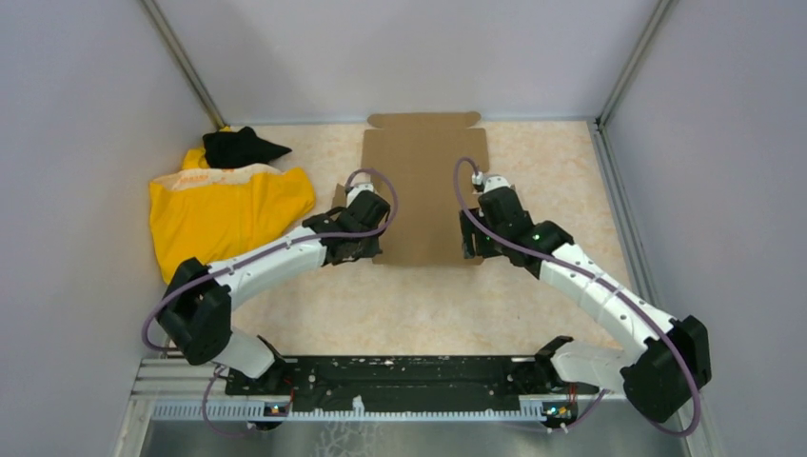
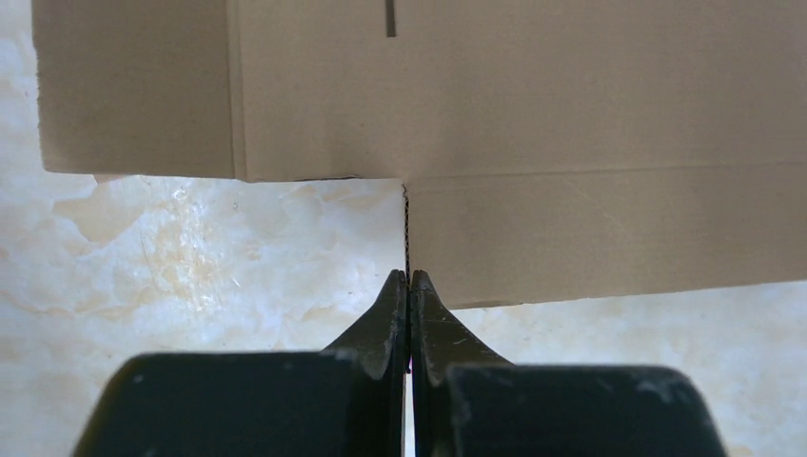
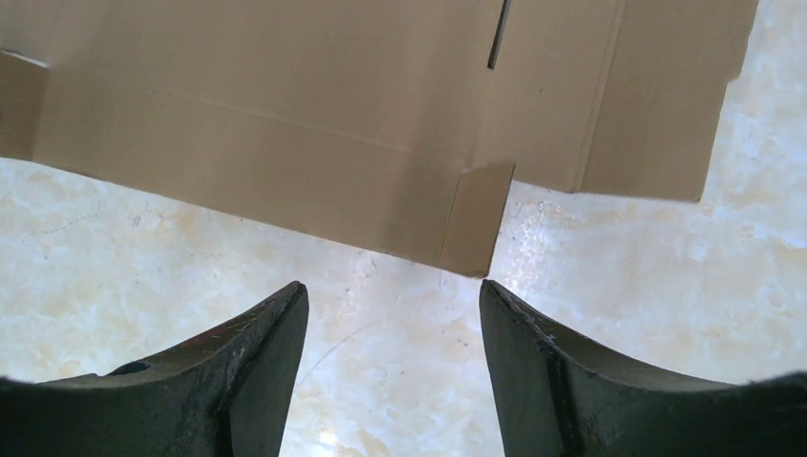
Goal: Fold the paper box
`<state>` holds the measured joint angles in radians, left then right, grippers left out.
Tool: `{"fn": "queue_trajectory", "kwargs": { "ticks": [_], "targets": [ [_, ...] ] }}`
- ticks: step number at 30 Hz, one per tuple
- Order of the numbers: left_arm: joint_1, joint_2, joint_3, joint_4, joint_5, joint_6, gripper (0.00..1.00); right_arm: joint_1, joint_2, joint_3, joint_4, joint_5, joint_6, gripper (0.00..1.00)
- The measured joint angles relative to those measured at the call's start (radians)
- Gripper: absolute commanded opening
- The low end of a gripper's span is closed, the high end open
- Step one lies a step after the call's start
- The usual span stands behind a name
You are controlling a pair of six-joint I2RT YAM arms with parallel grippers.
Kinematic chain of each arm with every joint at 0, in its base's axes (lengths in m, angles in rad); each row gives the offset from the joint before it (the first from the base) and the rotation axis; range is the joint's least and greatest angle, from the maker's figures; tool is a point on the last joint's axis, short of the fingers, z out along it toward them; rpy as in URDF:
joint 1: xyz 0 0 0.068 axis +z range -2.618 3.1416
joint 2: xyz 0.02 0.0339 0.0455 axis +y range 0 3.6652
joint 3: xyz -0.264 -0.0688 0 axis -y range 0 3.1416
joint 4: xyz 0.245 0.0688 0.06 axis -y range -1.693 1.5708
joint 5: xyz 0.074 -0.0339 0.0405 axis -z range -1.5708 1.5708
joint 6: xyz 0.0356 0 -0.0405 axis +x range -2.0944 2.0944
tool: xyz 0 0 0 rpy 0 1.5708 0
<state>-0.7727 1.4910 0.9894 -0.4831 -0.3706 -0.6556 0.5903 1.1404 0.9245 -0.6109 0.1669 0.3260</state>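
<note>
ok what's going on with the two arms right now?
Both arms are at a paper box, an unfolded cardboard sheet lying on the table. The left gripper is shut, its tips at a flap corner on the sheet's near-left side. Whether it actually pinches cardboard isn't clear. The right gripper is open and holds nothing, just short of the near edge, facing a small turned-up tab. The main panels lie flat.

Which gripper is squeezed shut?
The left gripper: its jaws are pressed together at the edge of the paper box. The right gripper has jaws wide apart.
</note>
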Motion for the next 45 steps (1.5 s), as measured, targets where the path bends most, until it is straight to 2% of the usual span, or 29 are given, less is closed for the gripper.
{"fn": "queue_trajectory", "kwargs": {
  "ticks": [8,12,16,20,27,32,39,45],
  "targets": [
    [0.014,0.06,0.294,-0.196,0.089,0.131,0.01,-0.004,-0.073,0.048,-0.064,0.014,-0.076,0.65],
    [0.04,0.087,0.387,-0.259,0.142,0.182,0.02,-0.004,-0.174,0.048,-0.048,-0.018,-0.156,0.65],
    [0.071,0.105,0.453,-0.312,0.199,0.224,0.03,0.005,-0.246,0.046,0.003,-0.04,-0.245,0.61],
    [0.093,0.128,0.497,-0.352,0.244,0.254,0.04,0.058,-0.253,0.044,0.05,-0.044,-0.355,0.6],
    [0.11,0.152,0.523,-0.401,0.288,0.288,0.07,0.237,-0.189,0.033,0.114,0.013,-0.563,0.6],
    [0.13,0.152,0.548,-0.425,0.315,0.311,0.08,0.284,-0.122,0.021,0.148,0.043,-0.677,0.6],
    [0.152,0.152,0.571,-0.439,0.342,0.328,0.08,0.396,-0.056,0.018,0.205,0.068,-0.769,0.6],
    [0.163,0.152,0.585,-0.441,0.351,0.337,0.09,0.524,-0.025,-0.02,0.269,0.132,-0.757,0.6]
  ]
}}
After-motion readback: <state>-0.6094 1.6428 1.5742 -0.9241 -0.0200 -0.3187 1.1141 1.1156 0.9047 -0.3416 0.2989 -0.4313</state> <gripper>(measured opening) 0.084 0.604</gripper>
